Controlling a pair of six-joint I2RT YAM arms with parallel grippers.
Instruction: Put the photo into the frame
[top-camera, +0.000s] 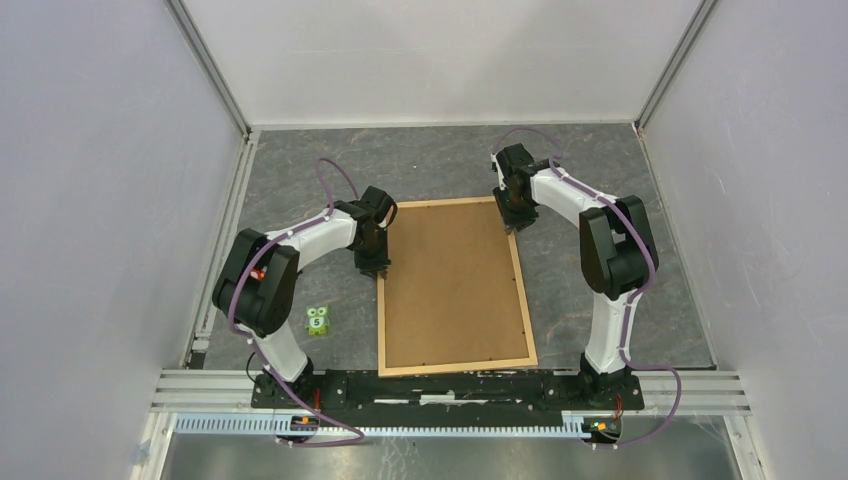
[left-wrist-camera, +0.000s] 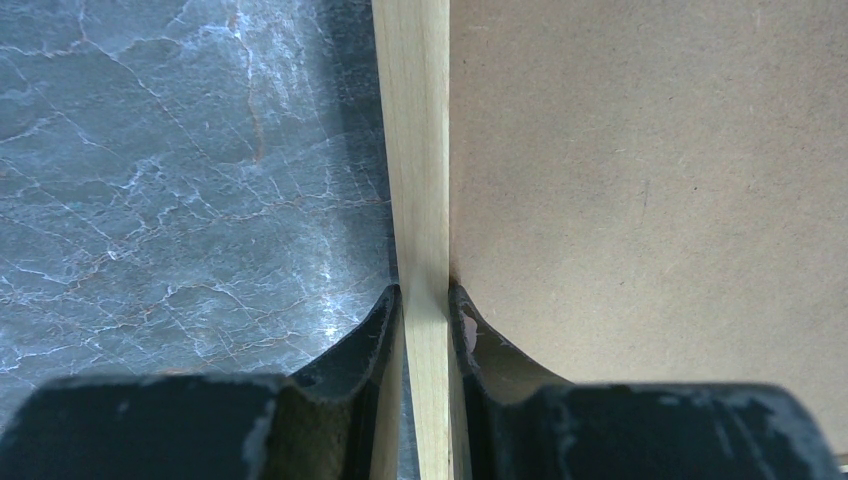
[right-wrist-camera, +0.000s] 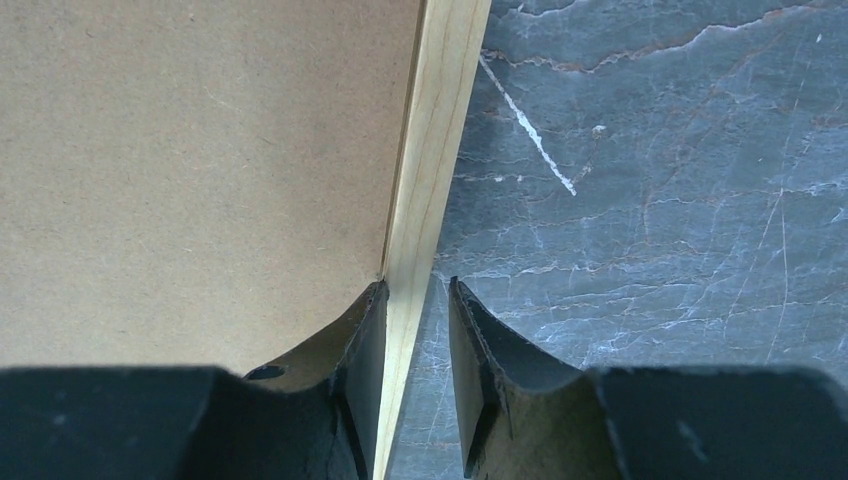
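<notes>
Green figure (top-camera: 318, 320) marked 5, wooden frame (left-wrist-camera: 420, 150), brown board (top-camera: 452, 285) inside

Open table (top-camera: 430, 165) beyond frame (top-camera: 458, 368); green figure (top-camera: 318, 320) blocks near-left side.

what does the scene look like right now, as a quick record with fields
frame: light wood, flat on the table
backing board: brown, lying inside the frame
photo: not visible in any view
left gripper: pinching the frame's left rail
right gripper: astride the right rail, inner finger touching it, outer finger apart
other: small green figure marked 5, left of the frame
</notes>
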